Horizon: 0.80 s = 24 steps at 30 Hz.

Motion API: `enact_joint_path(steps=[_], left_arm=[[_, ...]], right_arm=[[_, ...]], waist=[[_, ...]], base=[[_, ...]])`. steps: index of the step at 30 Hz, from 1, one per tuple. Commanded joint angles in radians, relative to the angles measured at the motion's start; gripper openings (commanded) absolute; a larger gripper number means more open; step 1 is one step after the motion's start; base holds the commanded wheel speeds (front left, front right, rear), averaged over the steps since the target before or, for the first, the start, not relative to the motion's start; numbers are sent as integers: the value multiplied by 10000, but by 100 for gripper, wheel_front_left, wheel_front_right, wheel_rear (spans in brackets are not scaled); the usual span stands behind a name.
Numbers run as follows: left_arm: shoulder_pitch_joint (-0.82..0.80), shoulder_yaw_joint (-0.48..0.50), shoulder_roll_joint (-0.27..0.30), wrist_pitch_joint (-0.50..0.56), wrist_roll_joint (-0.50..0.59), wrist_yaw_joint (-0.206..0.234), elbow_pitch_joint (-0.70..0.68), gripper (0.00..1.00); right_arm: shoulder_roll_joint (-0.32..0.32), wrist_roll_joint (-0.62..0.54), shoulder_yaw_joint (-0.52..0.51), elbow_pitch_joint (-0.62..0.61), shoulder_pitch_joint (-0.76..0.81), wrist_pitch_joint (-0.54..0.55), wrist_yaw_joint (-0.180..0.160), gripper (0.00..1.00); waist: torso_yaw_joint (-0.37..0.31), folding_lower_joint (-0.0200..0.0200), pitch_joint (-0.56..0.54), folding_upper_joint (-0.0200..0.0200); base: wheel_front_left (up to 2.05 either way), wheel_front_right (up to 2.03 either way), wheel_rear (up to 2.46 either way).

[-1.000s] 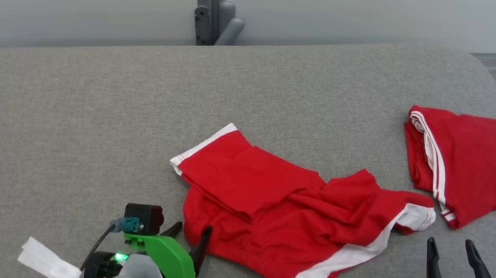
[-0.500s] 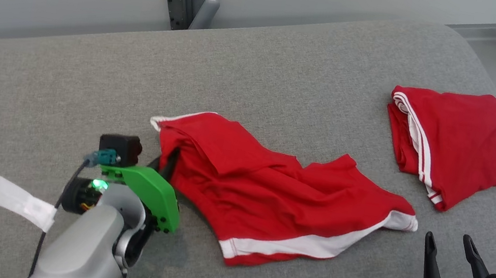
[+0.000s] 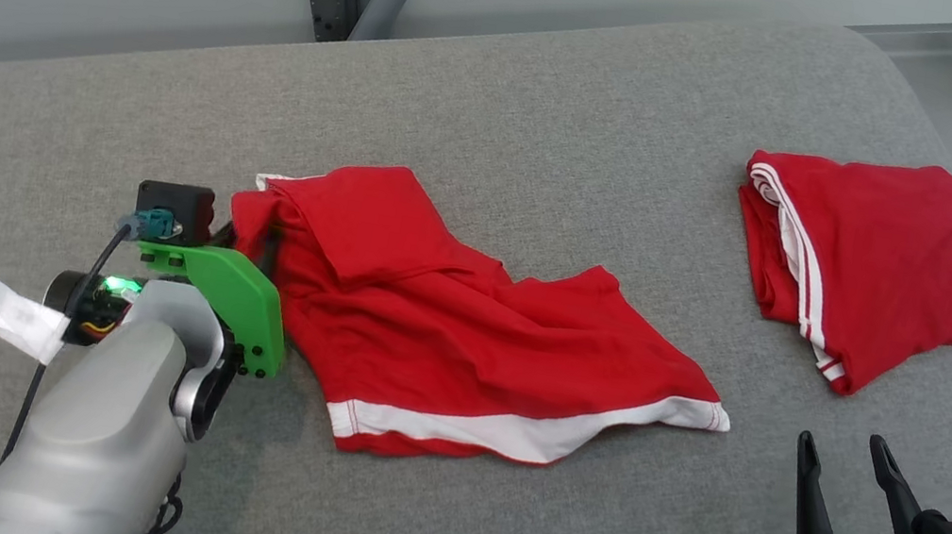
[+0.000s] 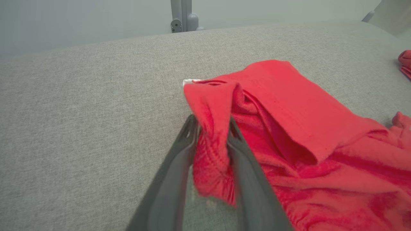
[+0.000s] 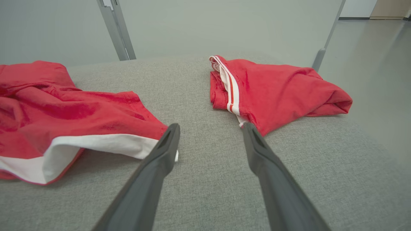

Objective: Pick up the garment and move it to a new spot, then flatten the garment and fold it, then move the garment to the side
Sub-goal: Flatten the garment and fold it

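Centre of grey cushion (image 3: 558, 108): red garment (image 3: 464, 342), crumpled, white band along the near edge. At its left edge: left gripper (image 4: 212, 123), fingers (image 4: 189, 134) pinching a raised fold of the red fabric from both sides. Lower right, near the white band's end but apart from it: right gripper (image 3: 841, 444), fingers spread, nothing between. Far right of cushion: second red garment (image 3: 887, 265), folded, well apart from the first.
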Motion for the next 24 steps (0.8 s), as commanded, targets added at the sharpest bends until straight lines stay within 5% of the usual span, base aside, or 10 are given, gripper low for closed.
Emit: enact_joint_path(steps=[1, 10, 16, 24], left_arm=[[109, 38, -19, -203, -13, -37, 12, 100], [2230, 180, 86, -2256, 317, 287, -1777, 100], [4494, -27, 75, -2327, 453, 421, -3883, 100], [5550, -550, 39, -1470, 144, 279, -4824, 100]], right_arm=[[-66, 25, -32, 21, -14, -26, -11, 100], [-144, -191, -418, -136, 505, -26, -11, 100], [-438, -272, -298, -33, 336, -26, -13, 100], [-1035, -346, 747, 1557, -824, -26, -13, 100]], waist=[[-3, 0, -45, 36], [280, 0, -598, 36], [523, 0, -649, 36], [848, 0, -231, 36]], base=[[0, 0, 0], [0, 0, 0], [0, 0, 0], [0, 0, 0]])
